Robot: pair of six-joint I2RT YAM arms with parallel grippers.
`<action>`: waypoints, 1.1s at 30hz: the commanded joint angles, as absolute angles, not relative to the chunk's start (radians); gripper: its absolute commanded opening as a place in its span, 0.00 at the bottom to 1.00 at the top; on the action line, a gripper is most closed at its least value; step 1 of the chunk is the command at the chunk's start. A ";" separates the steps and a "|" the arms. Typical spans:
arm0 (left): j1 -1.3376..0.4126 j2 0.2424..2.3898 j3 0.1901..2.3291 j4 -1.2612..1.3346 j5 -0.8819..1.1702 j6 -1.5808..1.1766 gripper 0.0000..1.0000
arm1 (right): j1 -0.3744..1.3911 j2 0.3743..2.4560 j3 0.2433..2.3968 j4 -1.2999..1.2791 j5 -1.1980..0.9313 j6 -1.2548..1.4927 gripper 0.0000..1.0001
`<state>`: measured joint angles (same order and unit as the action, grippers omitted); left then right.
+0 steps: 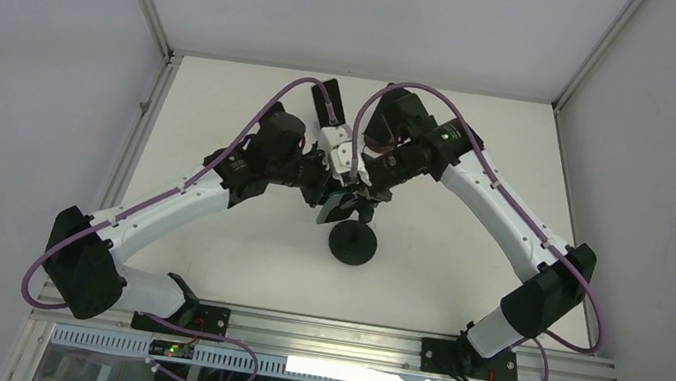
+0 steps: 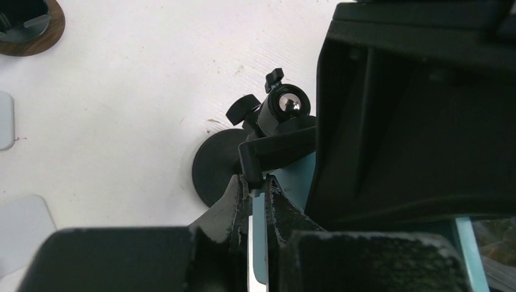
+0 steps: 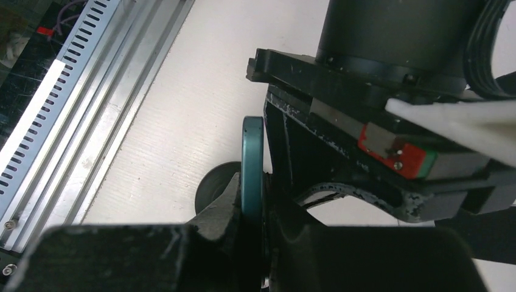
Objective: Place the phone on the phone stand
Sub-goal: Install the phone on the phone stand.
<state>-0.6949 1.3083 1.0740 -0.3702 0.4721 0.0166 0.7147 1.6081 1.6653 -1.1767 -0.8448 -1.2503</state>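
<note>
The slim teal slab phone [image 3: 252, 146] is held on edge above the white table [image 1: 444, 267], at the head of the black phone stand with a round base [image 1: 352, 242]. The stand's cradle arm touches the phone's edge; whether it is seated I cannot tell. The left pincer [image 2: 254, 185] clamps the stand's cradle arm and the right pincer [image 3: 251, 188] clamps the phone. A round brown wooden dish [image 2: 52, 30] holds something dark.

Upper left of the left wrist view: round brown disc [image 2: 53, 30] holding something dark. Down the left edge, one pale rounded plate [image 2: 5, 118], another [image 2: 24, 228] lower, both on the white table [image 2: 122, 91].
</note>
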 commanded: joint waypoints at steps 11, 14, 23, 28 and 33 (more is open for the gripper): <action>-0.712 1.270 1.083 -0.279 0.469 0.046 0.00 | 0.695 1.465 1.637 -1.160 -0.817 -1.119 0.00; -0.713 1.269 1.081 -0.280 0.460 0.050 0.00 | 0.695 1.463 1.635 -1.181 -0.767 -1.108 0.00; -0.713 1.254 1.057 -0.268 0.406 0.053 0.00 | 0.688 1.456 1.616 -1.209 -0.630 -0.968 0.00; -0.713 1.250 1.024 -0.232 0.376 0.054 0.00 | 0.652 1.422 1.557 -1.176 -0.597 -0.907 0.00; -0.713 1.252 1.010 -0.217 0.347 0.057 0.00 | 0.603 1.410 1.521 -1.174 -0.591 -0.845 0.00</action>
<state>-0.7296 1.3071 1.0142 -0.2630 0.4160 0.0334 0.6670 1.4662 1.5459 -1.0988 -0.7101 -0.9340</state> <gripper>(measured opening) 0.052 0.142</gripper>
